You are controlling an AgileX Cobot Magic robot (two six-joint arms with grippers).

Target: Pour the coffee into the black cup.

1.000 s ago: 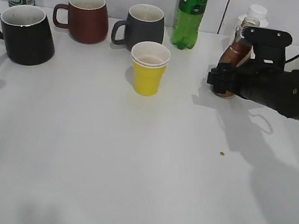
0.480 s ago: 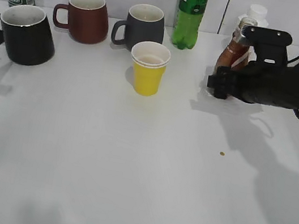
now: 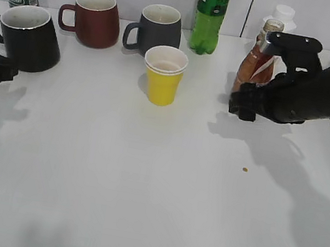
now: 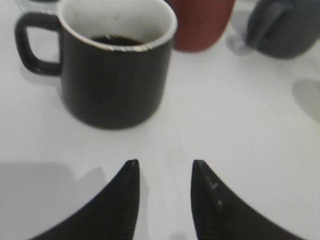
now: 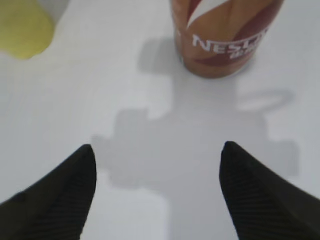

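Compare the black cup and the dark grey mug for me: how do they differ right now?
The black cup is glossy black and sits at the table's left edge, nearest the left gripper; the dark grey mug is matte grey and stands at the back, beside the maroon mug. The black cup looks larger and holds dark liquid; the grey mug's contents cannot be seen. Both are upright, handles pointing left, with pale insides.

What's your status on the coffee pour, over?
Both grippers open, empty: left gripper short of the black cup, right gripper clear of the coffee bottle. Dark liquid shows inside the cup. Bottle upright on table. Nothing blocking.
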